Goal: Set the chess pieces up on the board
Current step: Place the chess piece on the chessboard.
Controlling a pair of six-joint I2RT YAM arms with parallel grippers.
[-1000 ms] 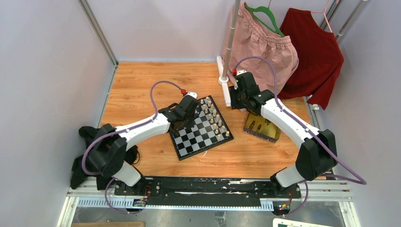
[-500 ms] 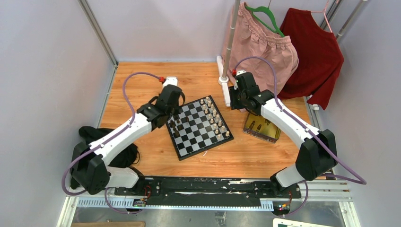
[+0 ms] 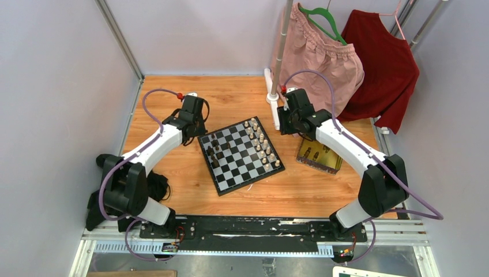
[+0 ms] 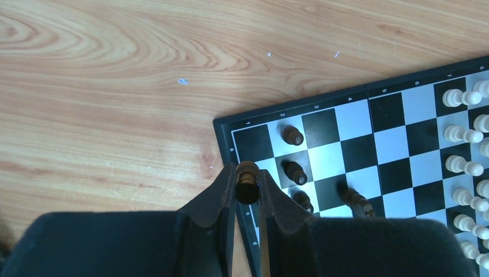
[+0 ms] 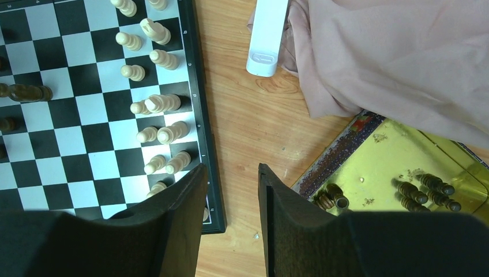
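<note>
One dark piece (image 4: 248, 190) is clamped between the fingers of the left gripper (image 4: 247, 171), which is held over the left edge of the board (image 3: 245, 171). Four more dark pieces (image 4: 294, 172) are seen on the squares just beside it; three are standing in a line and one is standing apart from them. Along the opposite edge two rows of cream pieces (image 5: 164, 103) are set, and their exact number cannot be told. The board is laid at an angle in the middle of the table (image 3: 173, 98). One gold tray (image 5: 380, 156) is placed to the right of the board. About six dark pieces are scattered in the tray, two near one corner and four in a loose cluster. The right gripper (image 5: 230, 168) is held with its fingers apart and nothing between them, above the bare wood between board and tray. Two garments are hung behind, one pink (image 5: 392, 57) and one red (image 3: 383, 69), beside a white stand foot (image 5: 266, 34).
</note>
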